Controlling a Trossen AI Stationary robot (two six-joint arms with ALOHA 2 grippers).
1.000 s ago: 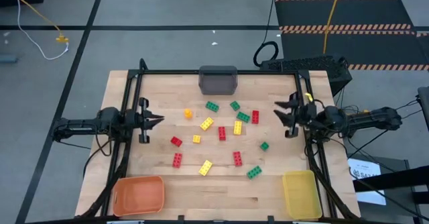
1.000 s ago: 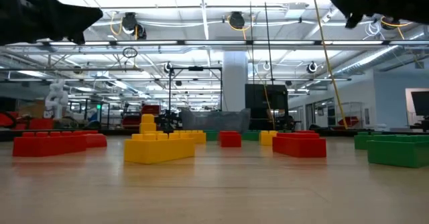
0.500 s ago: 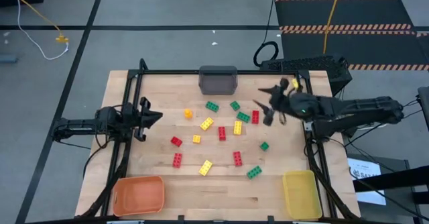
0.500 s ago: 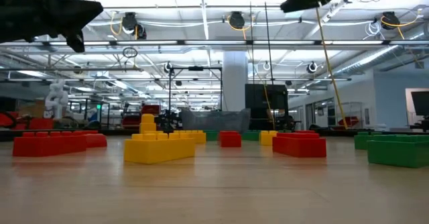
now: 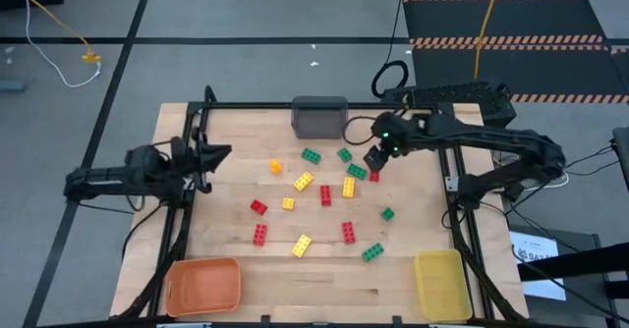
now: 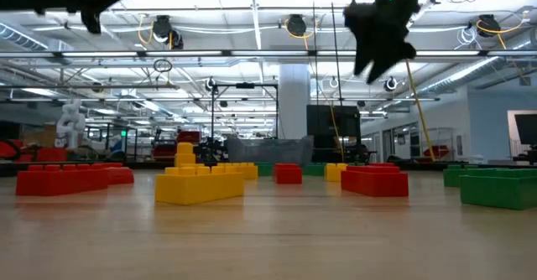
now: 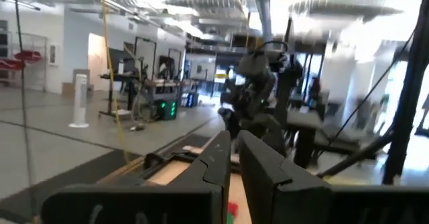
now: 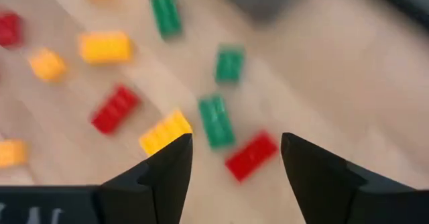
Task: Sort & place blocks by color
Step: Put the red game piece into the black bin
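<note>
Right gripper (image 5: pixel 374 159) hangs above the table's far right area, over a red brick (image 5: pixel 373 172) and a green brick (image 5: pixel 357 171); jaws spread wide, nothing between them. Its wrist camera looks down past both fingers (image 8: pixel 161 174) at that same green brick (image 8: pixel 216 121) and red brick (image 8: pixel 251 156), with a yellow brick (image 8: pixel 165 131) just beside them.

Left gripper (image 5: pixel 218 154) sits at the left table edge, off the wood surface, fingers pressed together, holding nothing. In its own wrist view the two fingers (image 7: pixel 221 160) are touching.

Blocks all lie loose on the wooden table (image 5: pixel 236 122), none in a bin. Green ones cluster toward the far side near the gray bin (image 5: pixel 319 117), e.g. one green brick (image 5: pixel 311 155); yellow ones (image 5: pixel 303 181) and red ones (image 5: pixel 257 207) are scattered mid-table; another green brick (image 5: pixel 372 252) lies nearer the front.

Orange bin (image 5: pixel 203 285) is at the front left corner, yellow bin (image 5: pixel 439 283) at the front right. Both hold no blocks as far as I can see.

From table level, a yellow brick (image 6: pixel 199 184) and red bricks (image 6: pixel 63 179) stand in a row; right arm's gripper (image 6: pixel 379 28) is well clear above them.
</note>
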